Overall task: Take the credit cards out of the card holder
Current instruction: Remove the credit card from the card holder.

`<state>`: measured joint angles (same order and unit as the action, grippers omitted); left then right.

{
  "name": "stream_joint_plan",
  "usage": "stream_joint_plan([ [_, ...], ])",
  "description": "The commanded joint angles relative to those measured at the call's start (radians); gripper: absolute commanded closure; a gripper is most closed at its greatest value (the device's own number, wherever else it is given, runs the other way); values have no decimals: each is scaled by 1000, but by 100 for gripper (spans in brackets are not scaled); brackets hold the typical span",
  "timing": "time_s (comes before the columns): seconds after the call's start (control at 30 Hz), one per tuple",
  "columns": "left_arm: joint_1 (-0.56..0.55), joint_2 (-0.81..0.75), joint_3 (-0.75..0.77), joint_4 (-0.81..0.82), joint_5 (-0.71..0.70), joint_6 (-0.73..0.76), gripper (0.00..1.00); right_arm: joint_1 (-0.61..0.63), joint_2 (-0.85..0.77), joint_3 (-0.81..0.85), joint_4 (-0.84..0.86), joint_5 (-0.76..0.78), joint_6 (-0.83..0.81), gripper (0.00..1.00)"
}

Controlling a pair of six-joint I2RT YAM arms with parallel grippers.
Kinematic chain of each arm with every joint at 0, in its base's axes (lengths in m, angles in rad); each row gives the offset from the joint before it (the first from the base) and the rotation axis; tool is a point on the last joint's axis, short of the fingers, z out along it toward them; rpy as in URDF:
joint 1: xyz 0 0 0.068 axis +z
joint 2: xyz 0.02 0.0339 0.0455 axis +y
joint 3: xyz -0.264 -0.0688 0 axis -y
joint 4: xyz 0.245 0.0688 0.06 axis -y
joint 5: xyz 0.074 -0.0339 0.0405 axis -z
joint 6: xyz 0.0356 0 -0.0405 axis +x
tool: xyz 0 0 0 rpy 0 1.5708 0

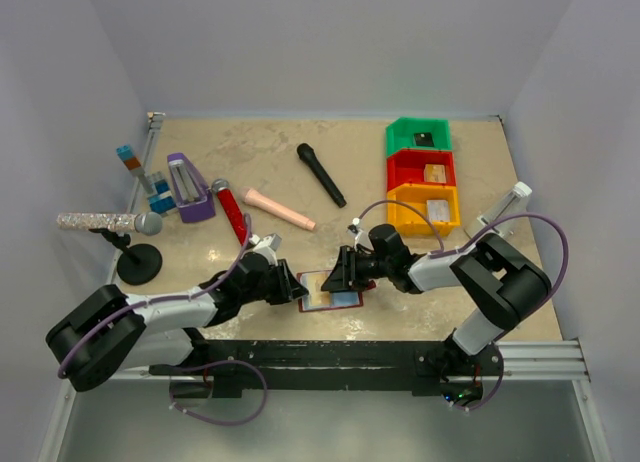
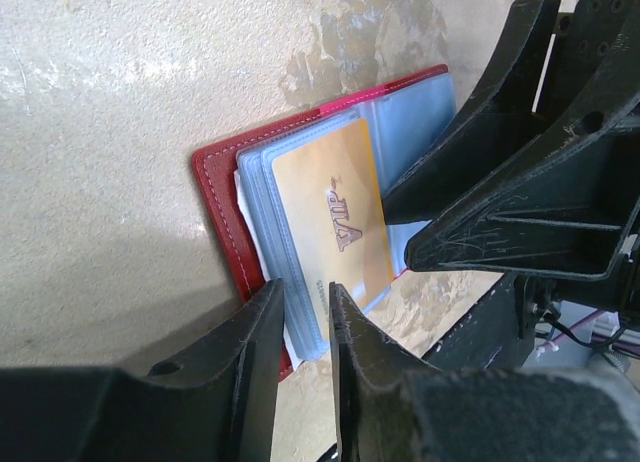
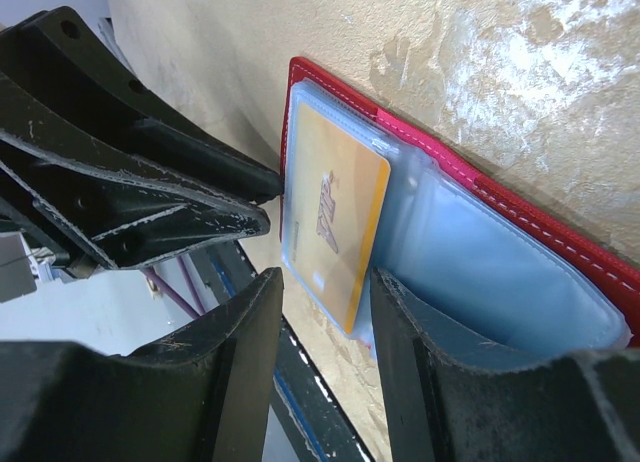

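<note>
the card holder (image 1: 328, 300) lies open and flat on the worktop (image 1: 300, 152), near its front edge, between the two arms. a gold card (image 2: 325, 217) marked vip is seen on top of the stack of pale blue sleeves (image 3: 480, 252), seemingly partly drawn out. the right tool (image 3: 325, 282) is held just over one end of it, fingers apart, with the card's corner showing in the gap. nothing is clamped. the left tool (image 2: 305, 292) is set at the holder's other side, fingers narrowly apart over the sleeve edge, and nothing is seen gripped there either.

the step in hand is judged to be the drawing of this card. the holder is best pinned down by the left tool while only the card's free edge, not the sleeve, is pinched and pulled flat along the sleeve's opening.

how much of the card is left inside cannot be told. cards in other sleeves are hidden. in the top view the holder is partly covered by both tools. the contents of the coloured bins (image 1: 420, 177) are too small to be named.
</note>
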<state>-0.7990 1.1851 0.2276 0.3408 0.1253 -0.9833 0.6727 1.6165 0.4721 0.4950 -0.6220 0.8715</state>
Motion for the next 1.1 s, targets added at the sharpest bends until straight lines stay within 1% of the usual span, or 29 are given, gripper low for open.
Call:
stream_joint_plan([
  [0.0, -2, 14, 39, 1, -16, 28, 72, -2, 10, 26, 34, -21, -2, 55],
  [0.17, -3, 51, 42, 12, -16, 25, 76, -2, 16, 26, 43, -30, 4, 55],
  [0.37, -3, 76, 36, 14, -23, 21, 82, -2, 17, 14, 100, -53, 21, 55],
  [0.77, -2, 107, 19, 40, -26, 15, 84, -1, 39, -15, 293, -142, 66, 56],
  [0.87, -2, 111, 19, 46, -24, 15, 85, -2, 37, -13, 290, -157, 58, 56],
  [1.07, -2, 119, 18, 66, -21, 12, 85, -2, 37, 5, 226, -177, 29, 56],
])
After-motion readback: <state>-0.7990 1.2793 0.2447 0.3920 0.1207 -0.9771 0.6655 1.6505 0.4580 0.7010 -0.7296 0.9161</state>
